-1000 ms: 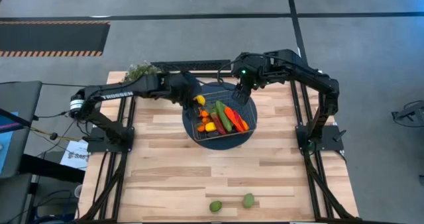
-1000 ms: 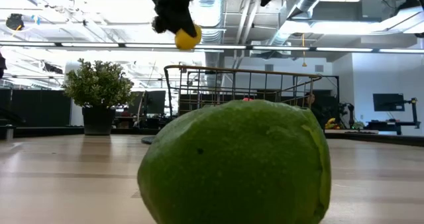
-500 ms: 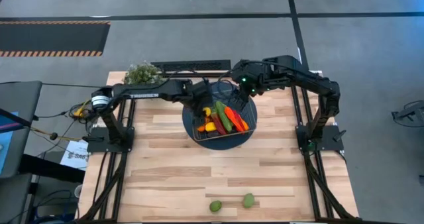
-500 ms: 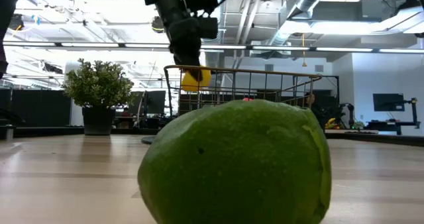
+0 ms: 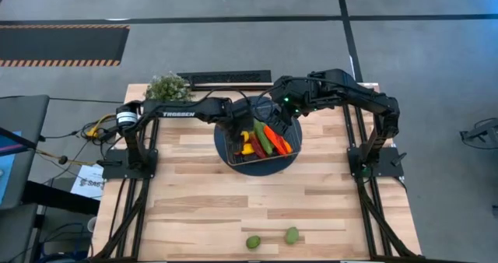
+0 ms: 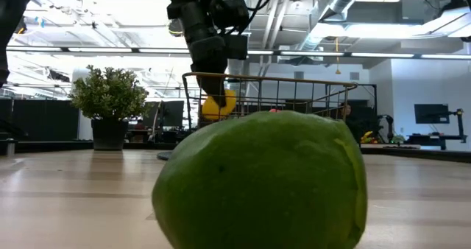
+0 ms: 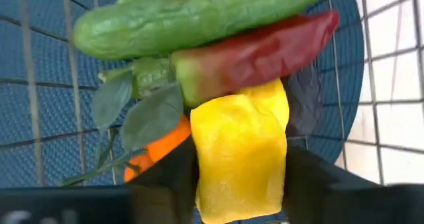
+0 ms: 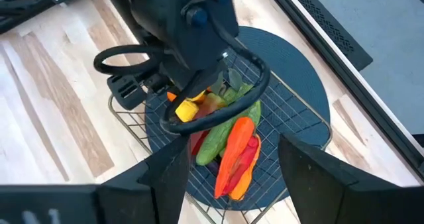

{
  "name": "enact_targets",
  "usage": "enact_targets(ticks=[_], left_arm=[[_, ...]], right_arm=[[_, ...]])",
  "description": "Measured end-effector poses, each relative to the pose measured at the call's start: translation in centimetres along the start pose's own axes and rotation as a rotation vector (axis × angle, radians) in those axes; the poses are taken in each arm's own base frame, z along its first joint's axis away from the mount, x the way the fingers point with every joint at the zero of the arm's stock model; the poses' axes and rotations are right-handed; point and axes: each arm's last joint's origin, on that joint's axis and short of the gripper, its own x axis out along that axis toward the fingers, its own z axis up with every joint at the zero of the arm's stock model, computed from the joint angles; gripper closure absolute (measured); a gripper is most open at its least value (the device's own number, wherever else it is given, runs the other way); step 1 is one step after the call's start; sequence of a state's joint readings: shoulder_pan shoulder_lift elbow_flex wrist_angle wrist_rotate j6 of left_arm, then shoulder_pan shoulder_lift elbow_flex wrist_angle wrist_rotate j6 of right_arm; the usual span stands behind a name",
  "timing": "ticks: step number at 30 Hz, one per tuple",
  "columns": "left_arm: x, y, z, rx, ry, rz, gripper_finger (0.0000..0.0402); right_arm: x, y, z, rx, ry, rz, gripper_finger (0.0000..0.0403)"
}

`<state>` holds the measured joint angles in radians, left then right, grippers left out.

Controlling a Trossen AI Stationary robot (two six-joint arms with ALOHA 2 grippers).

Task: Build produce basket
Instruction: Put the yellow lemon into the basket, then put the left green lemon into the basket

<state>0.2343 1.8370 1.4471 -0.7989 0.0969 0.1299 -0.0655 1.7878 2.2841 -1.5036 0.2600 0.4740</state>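
The wire-mesh basket (image 5: pixel 236 157) stands on a dark blue round disc (image 5: pixel 292 156) at the table's far middle. It holds a green cucumber (image 7: pixel 199 18), a red pepper (image 7: pixel 265 48), orange peppers (image 8: pixel 238 148) and other produce. My left gripper (image 5: pixel 243 131) is opening around a yellow toy piece (image 7: pixel 242 131) low inside the basket's left part. My right gripper (image 5: pixel 282 117) is open and empty above the basket's far right side. Two green limes (image 5: pixel 253 242) (image 5: pixel 292 235) lie near the table's front edge. My left gripper has the yellow piece by its two opposite sides (image 7: pixel 199 151) between its two fingers. The fingers come from above, slanting from the table's left. The piece (image 6: pixel 221 102) sits below the basket's rim beside the red pepper; whether it rests on anything I cannot tell.
A bushy potted plant (image 5: pixel 167 85) stands at the table's far left corner. One lime (image 6: pixel 261 179) fills the low view's foreground. The wood table (image 5: pixel 202 201) between the basket and the limes is bare.
My left gripper has gone toward the table's right edge and down, carrying the yellow piece from above the basket's left rim to below the rim, inside the basket. It has begun to open around the piece.
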Motion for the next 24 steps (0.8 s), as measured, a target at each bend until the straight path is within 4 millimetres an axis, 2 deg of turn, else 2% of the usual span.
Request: enact_targets(ticks=[5,10,13,17,24], left_arm=[[-1.6,0.0,1.0,-0.062,-0.022,0.002,0.0127],[-3.2,-0.1,2.0,-0.121,-0.047,0.002,0.0045],[-4.2,-0.6,2.3,-0.141,-0.034,-0.026,0.0023],[-6.9,-2.9,2.1,-0.165,-0.005,-0.028,0.0013],[-11.8,-9.9,0.2,-0.189,-0.092,0.118,0.0011]], right_arm=[[-0.1,0.1,-0.3,-0.018,0.018,-0.006,0.0159],[-0.1,-0.1,-0.6,-0.035,0.056,-0.024,0.0159],[-0.4,-0.1,-0.8,-0.053,0.073,0.026,0.0159],[-1.1,0.8,-1.4,-0.075,0.136,0.187,0.0159],[-3.1,2.9,-4.6,-0.15,0.209,0.303,0.0165]])
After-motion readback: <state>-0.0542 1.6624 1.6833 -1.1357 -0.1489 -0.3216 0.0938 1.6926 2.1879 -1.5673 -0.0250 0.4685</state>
